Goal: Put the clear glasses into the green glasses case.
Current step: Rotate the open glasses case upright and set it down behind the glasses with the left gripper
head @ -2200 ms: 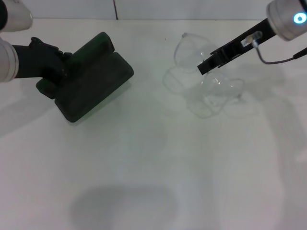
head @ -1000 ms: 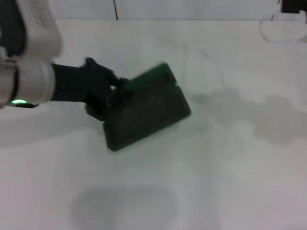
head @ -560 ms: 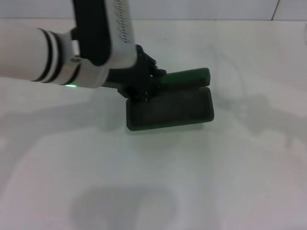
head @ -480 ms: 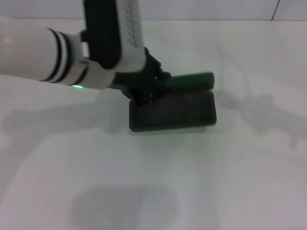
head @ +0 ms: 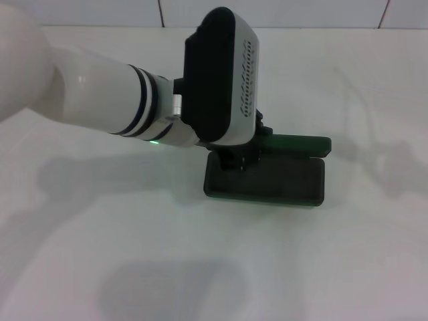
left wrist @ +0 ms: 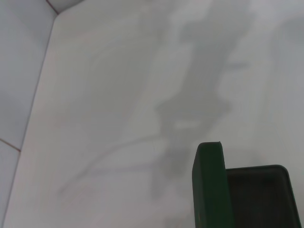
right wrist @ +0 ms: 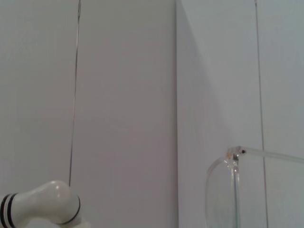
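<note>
No brand, label or legible writing shows on any item in these views; the lid face of the case is turned edge-on, so any lettering there cannot be read.

The green glasses case [head: 267, 180] is held open above the white table [head: 200, 267] by the left gripper, right of centre in the head view. Its long axis runs across the table from the robot's left to its right. The tray faces upward, dark inside. The lid [head: 294, 144] stands raised along the far long edge. In the left wrist view the lid [left wrist: 209, 190] appears as a bright green upright edge beside the dark tray [left wrist: 259, 194].

The left gripper [head: 242, 158] is at the left end of the case, at the hinge side, under the bulky wrist housing. The fingers are largely hidden, but they grip the case.

The clear glasses [right wrist: 232, 190] show only in the right wrist view, off the table against a white tiled wall [right wrist: 123, 95], with one lens rim and a thin arm extending from the hinge. They appear held aloft, close to that camera. The right gripper is not visible.
</note>
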Controlling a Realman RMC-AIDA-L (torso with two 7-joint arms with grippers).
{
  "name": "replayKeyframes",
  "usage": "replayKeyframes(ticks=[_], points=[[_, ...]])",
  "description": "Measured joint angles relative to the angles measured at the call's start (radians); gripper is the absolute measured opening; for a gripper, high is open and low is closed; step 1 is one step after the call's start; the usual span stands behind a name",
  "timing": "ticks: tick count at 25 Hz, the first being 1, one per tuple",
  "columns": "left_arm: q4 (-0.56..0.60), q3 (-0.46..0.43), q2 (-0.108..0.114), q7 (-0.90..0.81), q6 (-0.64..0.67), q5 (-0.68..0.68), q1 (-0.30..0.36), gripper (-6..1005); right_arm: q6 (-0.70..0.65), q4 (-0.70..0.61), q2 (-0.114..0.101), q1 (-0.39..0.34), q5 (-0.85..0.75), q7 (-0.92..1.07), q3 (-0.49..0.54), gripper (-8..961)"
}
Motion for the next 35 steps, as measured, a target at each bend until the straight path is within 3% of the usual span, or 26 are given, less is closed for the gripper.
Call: replayKeyframes(ticks=[18,35], points=[[-0.058,0.013,-0.004,0.016,-0.128,-0.017,0.003,223,-0.045,0.088,-0.002,-0.005,0.001,-0.015,0.057,72],[-0.012,0.034,-0.004,0.012,-0.150,-0.032,0.022,244,-0.057,0.119,-0.005,-0.013,-0.005,-0.037,0.099,71]])
